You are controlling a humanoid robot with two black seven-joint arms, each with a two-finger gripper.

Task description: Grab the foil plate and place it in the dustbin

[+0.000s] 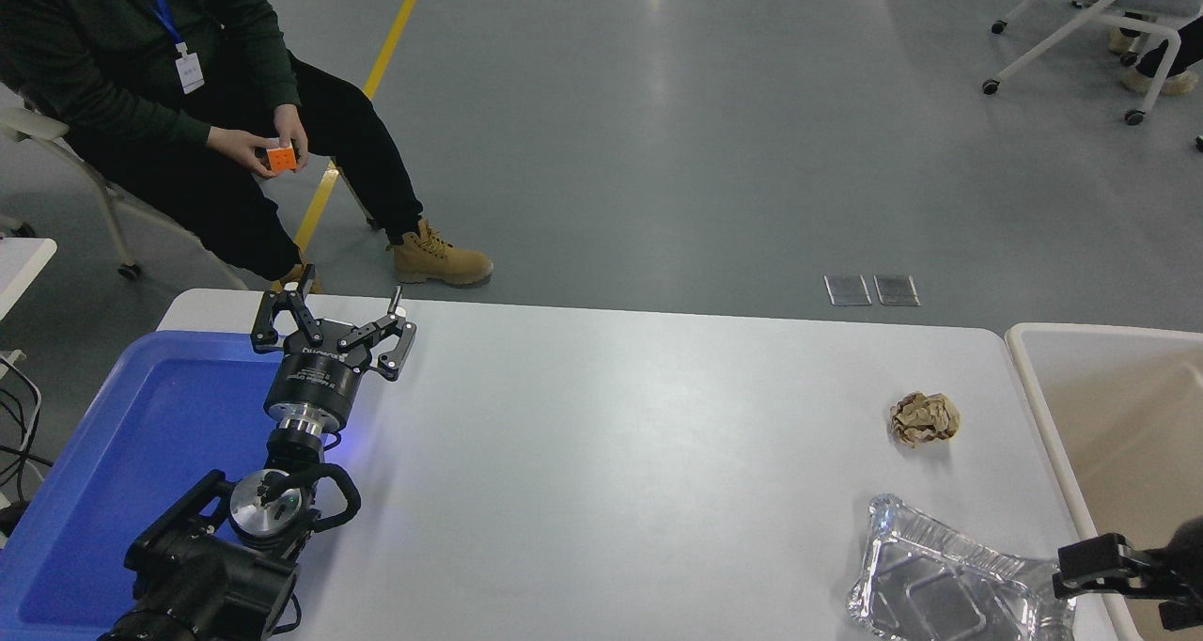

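Bright even overhead light, soft glare on floor (658, 21) & table (611, 453), sharp pic, faint shadows

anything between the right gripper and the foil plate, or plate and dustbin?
Nothing visible. The right gripper sits right at the foil plate's right rim. The dustbin stands just beyond the table's right edge beside the plate; the paper ball lies farther back, off that path.

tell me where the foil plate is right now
In the head view the foil plate lies at the table's near right corner, just below the paper ball and beside the dustbin.
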